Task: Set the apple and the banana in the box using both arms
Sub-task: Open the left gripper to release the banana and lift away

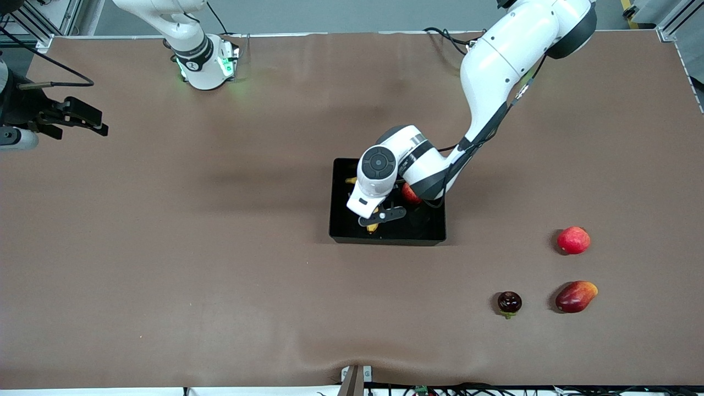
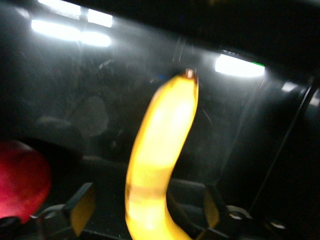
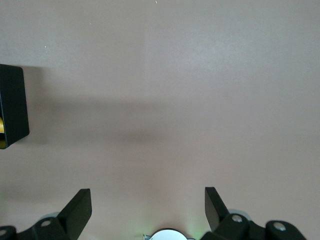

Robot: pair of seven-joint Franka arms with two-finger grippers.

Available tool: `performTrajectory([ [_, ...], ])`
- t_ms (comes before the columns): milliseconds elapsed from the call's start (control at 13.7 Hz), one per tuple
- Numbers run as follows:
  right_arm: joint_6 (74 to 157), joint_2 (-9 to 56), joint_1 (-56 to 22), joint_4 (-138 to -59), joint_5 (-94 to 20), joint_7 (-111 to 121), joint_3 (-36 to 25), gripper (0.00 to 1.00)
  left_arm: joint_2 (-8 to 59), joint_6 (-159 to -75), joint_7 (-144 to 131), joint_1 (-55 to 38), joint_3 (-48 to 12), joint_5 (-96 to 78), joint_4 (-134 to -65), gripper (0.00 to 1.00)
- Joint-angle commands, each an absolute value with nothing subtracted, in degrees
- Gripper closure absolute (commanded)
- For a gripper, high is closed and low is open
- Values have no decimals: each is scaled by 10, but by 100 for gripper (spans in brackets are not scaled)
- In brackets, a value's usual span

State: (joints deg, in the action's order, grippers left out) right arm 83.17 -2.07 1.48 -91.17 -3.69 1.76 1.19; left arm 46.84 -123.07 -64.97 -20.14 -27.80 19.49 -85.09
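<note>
Now left gripper (image 2: 142, 210) low inside box (image 1: 341, 231), fingers (image 2: 80, 207) spread wide either side of banana (image 2: 160, 150), not clamping it. Banana lies on box floor. Apple (image 2: 20, 182) also in box, beside banana, toward left arm's end. Right gripper (image 3: 147, 210) waits above bare tabletop (image 3: 175, 75) at right arm's end, fingers (image 3: 77, 210) fully apart, empty. Red apple-like fruit (image 1: 573, 240), mango (image 1: 575, 296), dark round fruit (image 1: 509, 302) on tabletop, well apart from box.

Left gripper (image 1: 379, 215) over box (image 1: 423, 234): banana (image 2: 157, 165) between its spread fingers (image 2: 80, 207), in box; apple (image 2: 20, 182) beside gripper, in box. Right gripper (image 3: 147, 212) over bare table (image 3: 175, 100), well apart.
</note>
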Motion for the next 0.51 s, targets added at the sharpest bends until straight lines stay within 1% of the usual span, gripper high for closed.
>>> performTrajectory([
  [0, 835, -20, 15, -911, -39, 21, 12, 0, 411, -1170, -649, -183, -269, 218, -853, 0],
  [73, 835, -20, 16, -911, -39, 21, 12, 0, 382, -1125, -645, -169, -269, 218, -853, 0],
  [146, 835, -20, 15, -911, -39, 21, 12, 0, 357, -1096, -623, -145, -269, 219, -853, 0],
  [291, 835, -20, 16, -911, -39, 21, 12, 0, 310, -1060, -544, -92, -275, 207, -853, 0],
  [437, 838, -19, 15, -911, -39, 21, 12, 0, 253, -1022, -529, -55, -272, 201, -853, 0],
])
